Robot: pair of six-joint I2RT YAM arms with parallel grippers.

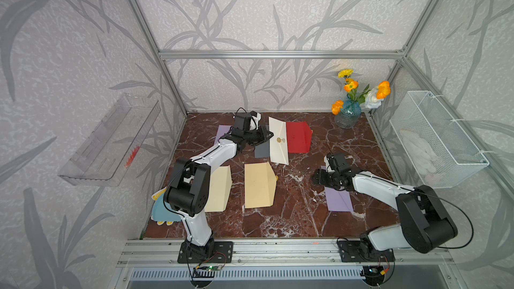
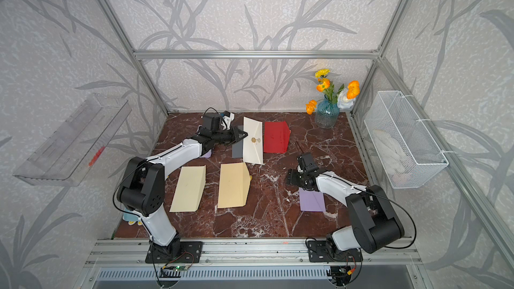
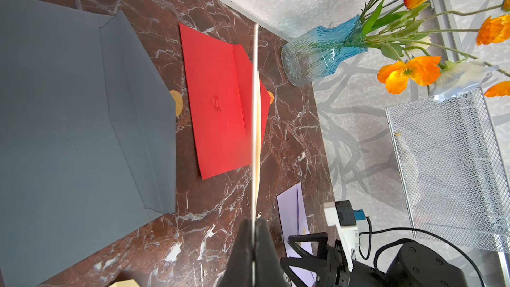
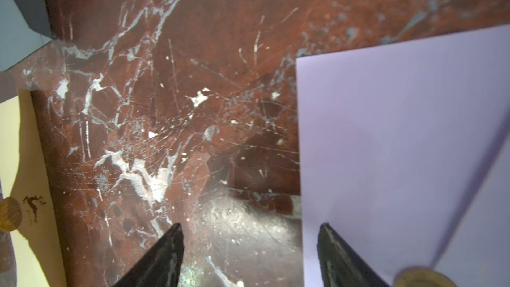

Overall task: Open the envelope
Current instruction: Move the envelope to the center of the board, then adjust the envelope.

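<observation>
Pinching the light, bendy white envelope [image 1: 279, 152] at its edge, the left gripper [image 3: 253, 226] is clamped tight; the wide-spread, empty right gripper [image 4: 249, 233] should probably pull beside the seal [image 1: 279, 140].

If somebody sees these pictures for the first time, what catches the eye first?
The white envelope with a gold seal, pinched by the left gripper near the back of the table, stands out beside the red envelope. The orange flowers in a blue vase brighten the far right corner.
</observation>
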